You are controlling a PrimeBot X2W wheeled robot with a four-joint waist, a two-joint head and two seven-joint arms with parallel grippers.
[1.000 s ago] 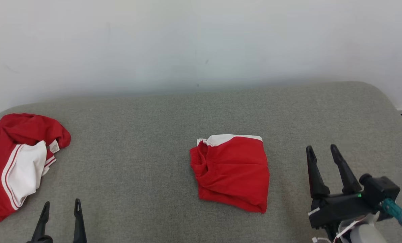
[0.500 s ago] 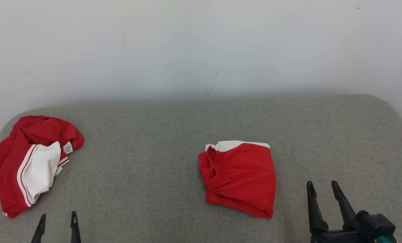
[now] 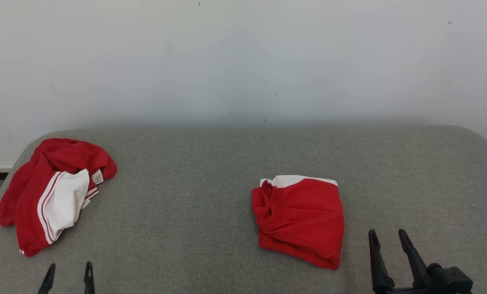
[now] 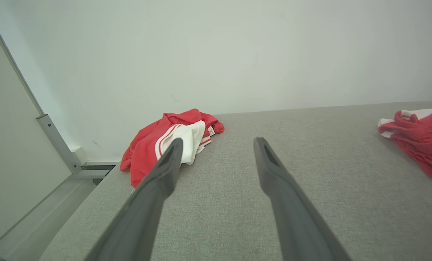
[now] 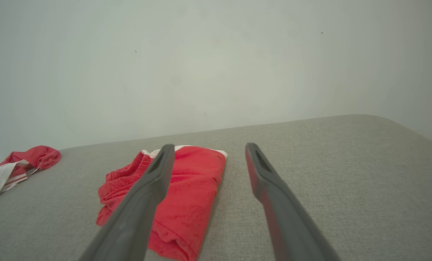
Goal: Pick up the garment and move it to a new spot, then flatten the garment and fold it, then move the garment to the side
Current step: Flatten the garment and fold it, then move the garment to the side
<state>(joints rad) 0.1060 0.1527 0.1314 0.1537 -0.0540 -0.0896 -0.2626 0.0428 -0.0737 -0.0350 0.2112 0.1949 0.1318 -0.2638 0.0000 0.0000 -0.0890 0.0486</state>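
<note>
folded garment [image 3: 300, 220]: red with a white band along its far edge; it lay as a compact block on the grey surface [image 3: 186, 183], right of centre in the head view.
crumpled garment [image 3: 51, 196]: red and white with striped trim and a small label showing; it lay bunched near the surface's left end, well apart from the folded one.
left gripper [image 3: 70, 264]: fingers were spread wide with nothing between them; it sat at the near edge, near the crumpled garment but not touching it.
right gripper [image 3: 387, 231]: fingers were spread and empty; it sat to the right of the folded garment and nearer the robot, clear of the cloth.
left wrist view: the crumpled garment [image 4: 165, 141] lay beyond the fingertips.
right wrist view: the folded garment [image 5: 187, 188] lay under the left finger.
backdrop: a plain pale wall [image 3: 243, 61] stood behind the surface.
</note>
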